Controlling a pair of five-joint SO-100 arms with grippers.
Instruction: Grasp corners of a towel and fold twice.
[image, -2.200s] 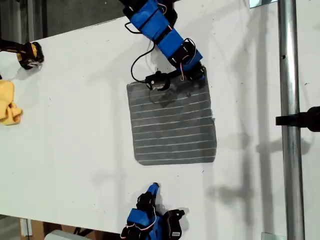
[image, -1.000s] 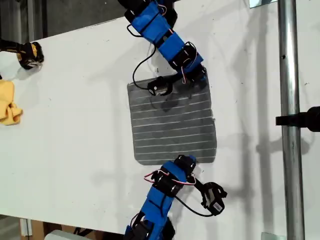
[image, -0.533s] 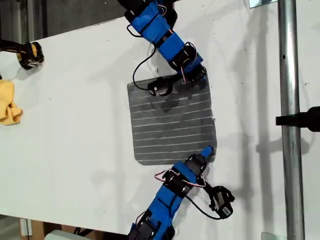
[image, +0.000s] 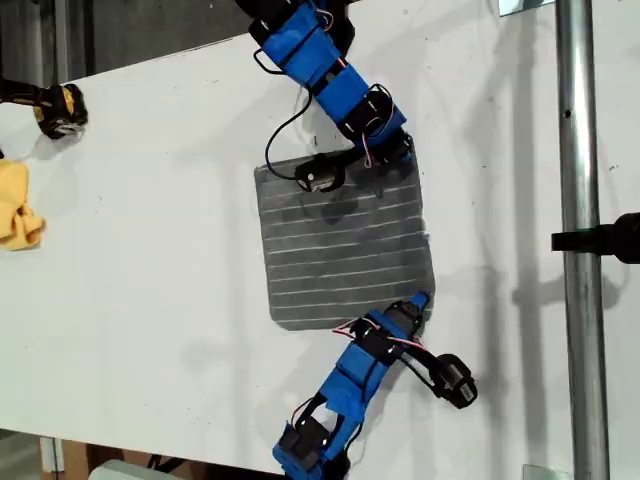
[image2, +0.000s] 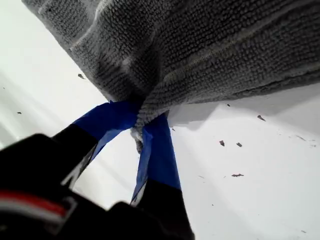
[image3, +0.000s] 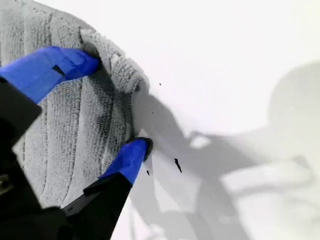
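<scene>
The dark grey striped towel lies flat on the white table in the middle of the exterior view. My first gripper is at the towel's upper right corner in the exterior view. In the first wrist view it is shut on that corner, and the fabric bunches between the blue fingertips. My second gripper is at the lower right corner in the exterior view. It stands open astride that corner of the towel, one blue fingertip on the fabric and the other at its edge.
A small yellow cloth and a yellow-and-black object sit at the exterior view's left edge. A metal pole with a black clamp runs down the exterior view's right side. White table surrounds the towel.
The second arm has swung out from the table's near edge to the towel's lower right corner in the exterior view. The first arm has stayed at the upper right corner.
</scene>
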